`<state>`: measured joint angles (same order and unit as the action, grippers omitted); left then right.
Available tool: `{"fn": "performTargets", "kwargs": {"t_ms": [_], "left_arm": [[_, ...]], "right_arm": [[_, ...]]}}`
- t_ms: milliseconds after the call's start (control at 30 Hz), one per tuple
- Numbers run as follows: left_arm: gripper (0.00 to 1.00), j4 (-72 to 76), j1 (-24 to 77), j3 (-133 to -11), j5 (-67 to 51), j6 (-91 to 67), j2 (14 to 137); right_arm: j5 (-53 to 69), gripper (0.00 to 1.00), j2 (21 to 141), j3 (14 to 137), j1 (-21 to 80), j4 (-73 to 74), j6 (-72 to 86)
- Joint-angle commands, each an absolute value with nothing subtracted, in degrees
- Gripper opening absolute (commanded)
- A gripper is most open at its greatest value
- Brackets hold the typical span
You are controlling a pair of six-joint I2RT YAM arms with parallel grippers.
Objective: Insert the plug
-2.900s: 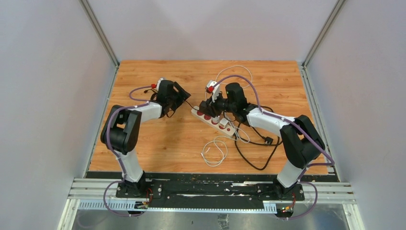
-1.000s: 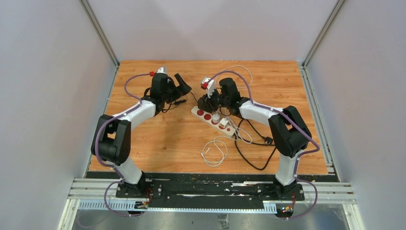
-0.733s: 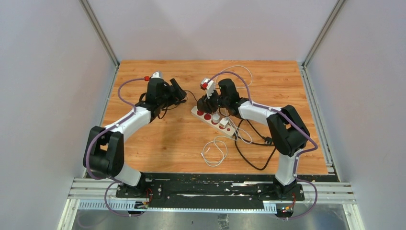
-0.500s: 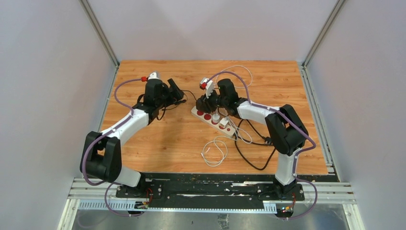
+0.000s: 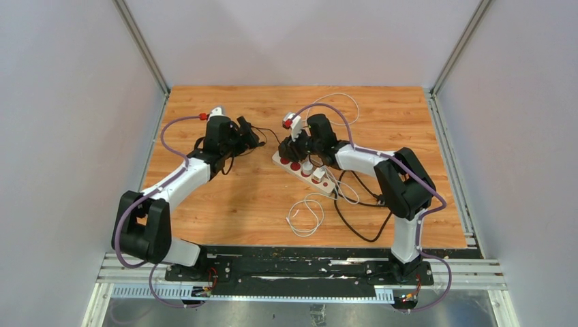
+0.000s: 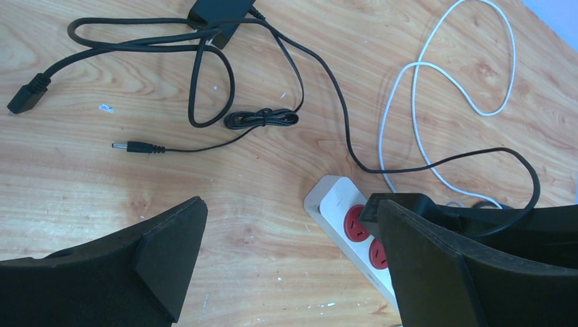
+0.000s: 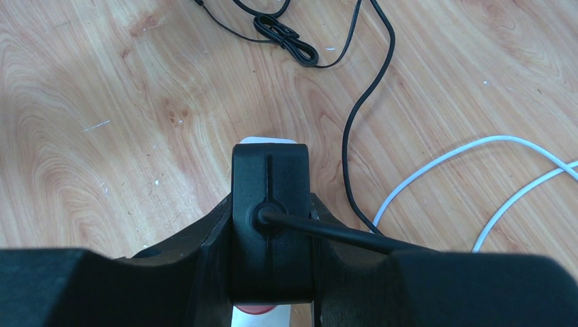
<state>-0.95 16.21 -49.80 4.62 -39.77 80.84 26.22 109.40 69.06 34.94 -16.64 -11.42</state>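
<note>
1. The right gripper (image 7: 270, 272) is clamped on the black plug (image 7: 271, 191), whose cable runs off to the right.
2. The plug hangs over the far end of the white power strip (image 6: 339, 204); whether its prongs touch a socket is hidden.
3. Two white plugs (image 5: 307, 165) sit in sockets further along the strip, and the red sockets (image 6: 356, 223) near the end show uncovered.
4. The left gripper (image 6: 290, 235) hangs spread wide above the wooden table (image 6: 82, 177), holding nothing.

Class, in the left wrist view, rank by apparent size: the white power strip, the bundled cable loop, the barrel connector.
1. White power strip, though partly hidden
2. Bundled cable loop
3. Barrel connector, slightly smaller
</note>
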Motion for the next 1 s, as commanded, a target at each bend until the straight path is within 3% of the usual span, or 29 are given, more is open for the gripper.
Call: {"fn": "performTargets", "kwargs": {"t_ms": [0,433,967], "left_arm": [[1.00,-2.3,15.9,-49.0,6.3,-39.0,78.9],[1.00,-4.0,15.9,-46.8,10.0,-39.4,76.3],[1.00,-5.3,15.9,-45.9,13.6,-39.3,75.3]], "right_arm": [[23.3,0.00,109.1,68.5,36.2,-14.2,-11.0],[18.7,0.00,111.4,57.4,37.6,-24.5,-6.9],[18.6,0.00,118.4,55.2,38.7,-20.0,0.3]]}}
